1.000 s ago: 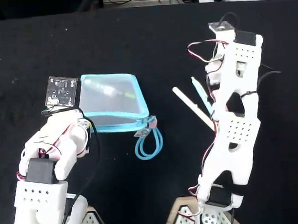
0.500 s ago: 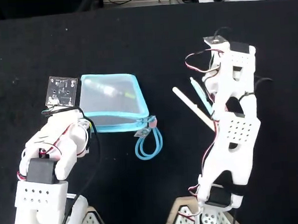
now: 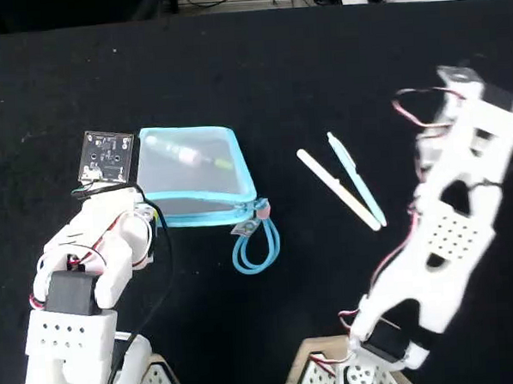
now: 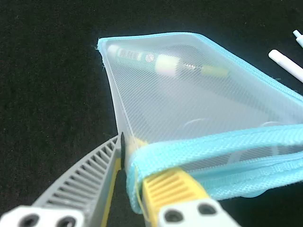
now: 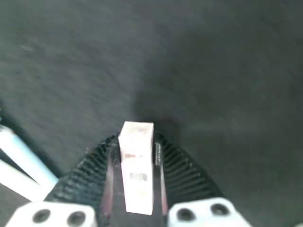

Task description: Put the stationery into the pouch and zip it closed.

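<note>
A clear mesh pouch with light blue trim lies left of centre, a pen inside it. My left gripper is shut on the pouch's trimmed edge at its near left corner. A white pen and a light blue pen lie side by side on the black cloth to the right of the pouch. My right gripper is shut on a small white eraser. It hangs over bare cloth to the right of the pens, whose ends show at the right wrist view's edge.
A blue cord loop trails from the pouch's zip pull toward the front. The right arm slants across the right side of the table. Both arm bases stand at the front edge.
The right arm has swung to the right, off the two pens, which now lie uncovered. The left arm and the pouch have not moved.
</note>
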Action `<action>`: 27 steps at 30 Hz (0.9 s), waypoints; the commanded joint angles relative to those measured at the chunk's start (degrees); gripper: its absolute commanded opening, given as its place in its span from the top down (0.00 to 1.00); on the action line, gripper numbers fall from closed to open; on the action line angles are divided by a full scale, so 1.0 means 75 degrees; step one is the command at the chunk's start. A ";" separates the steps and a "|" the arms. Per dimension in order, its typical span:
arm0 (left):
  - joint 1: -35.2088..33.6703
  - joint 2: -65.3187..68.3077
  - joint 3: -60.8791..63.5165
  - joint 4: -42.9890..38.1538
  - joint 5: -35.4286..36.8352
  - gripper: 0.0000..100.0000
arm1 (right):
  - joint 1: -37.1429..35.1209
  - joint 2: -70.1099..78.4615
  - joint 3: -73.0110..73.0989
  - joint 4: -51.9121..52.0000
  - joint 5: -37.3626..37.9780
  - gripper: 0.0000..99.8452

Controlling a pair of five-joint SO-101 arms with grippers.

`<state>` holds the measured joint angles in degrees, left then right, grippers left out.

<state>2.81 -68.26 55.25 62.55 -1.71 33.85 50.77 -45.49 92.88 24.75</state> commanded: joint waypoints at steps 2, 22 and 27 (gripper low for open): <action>0.0018 -0.0047 -0.0064 -0.0176 0.0012 0.97 | 0.0891 -0.0076 -0.0428 0.0293 0.0012 0.94; 0.0018 -0.0047 -0.0064 -0.0152 0.0012 0.97 | 0.1207 0.0018 -0.0123 -0.0328 0.0387 0.85; 0.0018 -0.0047 -0.0064 -0.0152 0.0012 0.97 | 0.1242 0.0568 -0.0193 -0.0750 0.0340 0.85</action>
<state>2.81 -68.26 55.25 62.55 -1.71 42.55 54.55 -45.58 89.54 26.77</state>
